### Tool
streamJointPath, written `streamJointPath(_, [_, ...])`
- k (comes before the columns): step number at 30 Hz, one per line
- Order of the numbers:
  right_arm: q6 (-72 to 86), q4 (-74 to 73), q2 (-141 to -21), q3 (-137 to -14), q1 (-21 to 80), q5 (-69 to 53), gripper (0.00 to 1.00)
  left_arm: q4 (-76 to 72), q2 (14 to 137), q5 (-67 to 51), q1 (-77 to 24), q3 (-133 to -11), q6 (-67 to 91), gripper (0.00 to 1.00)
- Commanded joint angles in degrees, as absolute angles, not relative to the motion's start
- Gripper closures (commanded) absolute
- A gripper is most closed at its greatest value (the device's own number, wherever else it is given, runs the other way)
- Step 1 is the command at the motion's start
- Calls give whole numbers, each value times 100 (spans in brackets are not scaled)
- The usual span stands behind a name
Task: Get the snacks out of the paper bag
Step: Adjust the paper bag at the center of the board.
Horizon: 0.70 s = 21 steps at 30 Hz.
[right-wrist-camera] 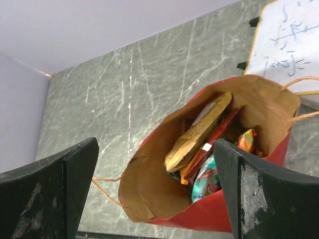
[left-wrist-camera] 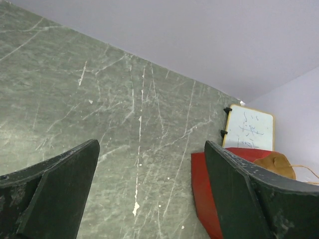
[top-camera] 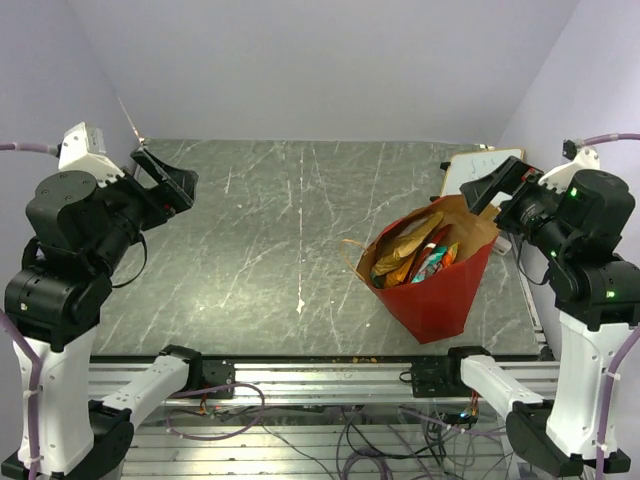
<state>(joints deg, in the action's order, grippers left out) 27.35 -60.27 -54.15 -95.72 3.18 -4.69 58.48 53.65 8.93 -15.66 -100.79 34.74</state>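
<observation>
Right gripper (right-wrist-camera: pixel 155 145) gapes wide, empty, over paper bag (top-camera: pixel 435 295) of snacks (top-camera: pixel 410 255); whiteboard (top-camera: pixel 478 168) at the bag's one o'clock; left gripper (left-wrist-camera: pixel 152 147), equally wide, at ten o'clock.

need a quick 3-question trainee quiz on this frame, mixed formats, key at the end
1. True or false: the snacks already lie out on the table.
2. Which gripper is closer to the paper bag? A) left gripper B) right gripper C) both equally far
3. Short answer: what stands beyond the bag at the table's far right corner?

Key
1. False: the packets in view all sit inside the bag.
2. B
3. A white board with handwriting on it.
</observation>
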Motion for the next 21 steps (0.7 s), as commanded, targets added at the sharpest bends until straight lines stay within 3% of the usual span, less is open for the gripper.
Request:
streamJointPath(1, [2616,-6372,-5530,-9993,314,123,0,5785,5334,887,-1633,-9895,3686,2])
streamJointPath(14, [2504,-6669,-5914,-10396,312,899,0,5074,5106,327,-1710,-8636,4569,1])
streamJointPath(21, [2397,-6621,-6059,-10140,310,841,0,4554,5578,-810,-1751,-8227,4790,4])
